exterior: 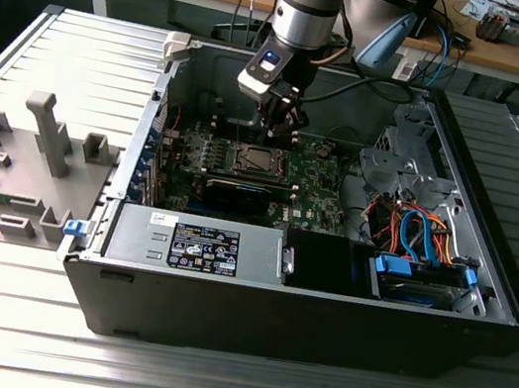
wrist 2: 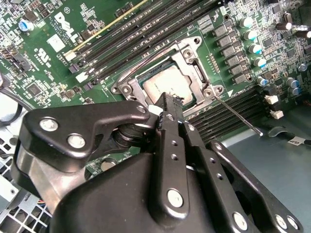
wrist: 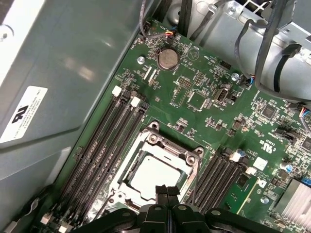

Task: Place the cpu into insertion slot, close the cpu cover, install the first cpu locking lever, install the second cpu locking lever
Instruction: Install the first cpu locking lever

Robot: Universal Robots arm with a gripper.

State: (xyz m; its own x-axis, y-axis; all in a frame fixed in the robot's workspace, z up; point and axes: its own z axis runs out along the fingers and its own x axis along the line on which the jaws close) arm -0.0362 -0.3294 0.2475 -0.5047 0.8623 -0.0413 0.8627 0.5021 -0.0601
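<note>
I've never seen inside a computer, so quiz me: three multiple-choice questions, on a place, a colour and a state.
1. Where does the cpu lie? A in the insertion slot; B on the ribbed table; C on the power supply.
2. What colour is the motherboard? A blue; B green; C red.
3. How does the cpu cover lie? A upright; B flat over the cpu; C taken off.
Answers: 1 A, its grey top shows within the socket; 2 B, green in both wrist views; 3 B, its frame lies around the chip.
</note>
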